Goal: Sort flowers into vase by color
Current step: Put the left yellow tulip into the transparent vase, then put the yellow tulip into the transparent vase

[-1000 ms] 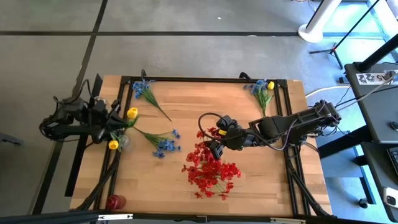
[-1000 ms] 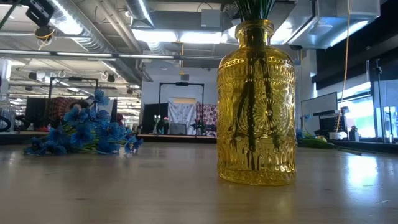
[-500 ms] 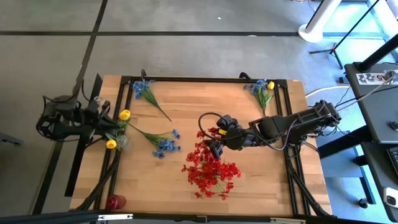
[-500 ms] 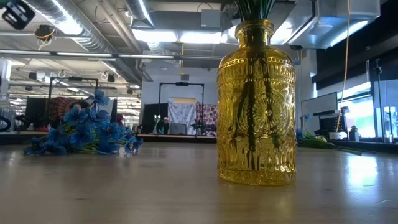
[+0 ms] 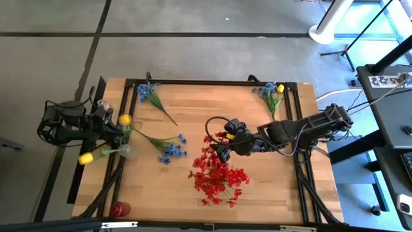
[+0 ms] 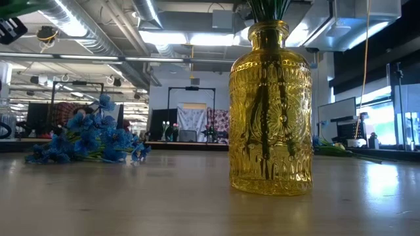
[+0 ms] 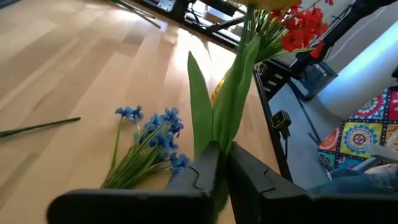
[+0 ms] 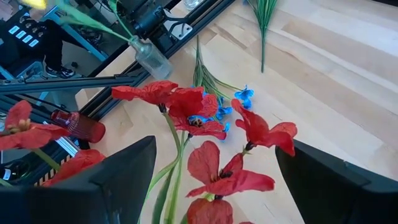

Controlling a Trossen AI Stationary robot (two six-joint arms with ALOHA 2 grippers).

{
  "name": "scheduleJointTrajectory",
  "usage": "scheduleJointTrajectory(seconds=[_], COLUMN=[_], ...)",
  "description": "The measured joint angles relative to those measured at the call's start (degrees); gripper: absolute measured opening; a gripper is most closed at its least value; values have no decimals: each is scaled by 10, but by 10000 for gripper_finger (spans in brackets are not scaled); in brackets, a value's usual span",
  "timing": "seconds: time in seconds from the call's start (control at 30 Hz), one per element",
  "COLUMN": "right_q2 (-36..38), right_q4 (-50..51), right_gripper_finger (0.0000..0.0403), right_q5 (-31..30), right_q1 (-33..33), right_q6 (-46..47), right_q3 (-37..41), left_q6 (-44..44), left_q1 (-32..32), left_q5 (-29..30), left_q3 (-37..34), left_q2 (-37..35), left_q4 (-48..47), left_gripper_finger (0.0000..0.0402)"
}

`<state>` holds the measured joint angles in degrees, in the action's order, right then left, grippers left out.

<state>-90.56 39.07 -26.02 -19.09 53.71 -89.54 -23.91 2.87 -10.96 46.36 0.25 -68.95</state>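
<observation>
Pale wooden planks of the counter [image 5: 193, 109], ringed by a black frame, fill the middle of the high view, with grey floor around.

At far left, the left gripper [image 5: 111, 132] hangs over the counter's left edge, its jaws clamped on the green stem of a yellow-bloomed sprig [image 5: 86, 158] whose blossom is just up and right of the jaws. Just beside it stands a small clear glass vase [image 5: 126, 150] with another yellow bloom [image 5: 125, 119] close by. In the lower left corner sits a small red vase [image 5: 118, 209].

Further right, two blue-flowered sprigs lie loose: one [image 5: 149, 93] at upper left, one [image 5: 168, 149] near the middle. A large bunch of red flowers [image 5: 217, 176] stands in a yellow glass vase at centre, and the right gripper [image 5: 221, 147] reaches in low from the right, its jaws spread wide around the red blooms, holding nothing. At upper right lies a mixed blue and yellow sprig [image 5: 271, 93].

Judging by this, sorting is at an early stage: most sprigs are on the wood, not in vases.
</observation>
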Motion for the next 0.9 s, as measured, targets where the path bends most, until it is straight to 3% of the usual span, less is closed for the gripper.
scheduleJointTrajectory(seconds=[0.33,0.57,0.7,0.9], right_q2=[0,0,-1,-1], right_q4=[0,0,-15,-46], right_gripper_finger=[331,331,331,331], right_q5=[-1,-1,-19,-77], right_q1=[0,0,3,39], right_q6=[-2,-13,-35,-58], right_q3=[0,0,0,0], left_q6=[-15,-34,-30,-26], left_q1=[0,0,0,0], left_q5=[-20,-68,-33,12], left_q3=[15,91,130,128], left_q2=[0,0,0,1], left_q4=[3,4,36,179], left_gripper_finger=[104,116,116,117])
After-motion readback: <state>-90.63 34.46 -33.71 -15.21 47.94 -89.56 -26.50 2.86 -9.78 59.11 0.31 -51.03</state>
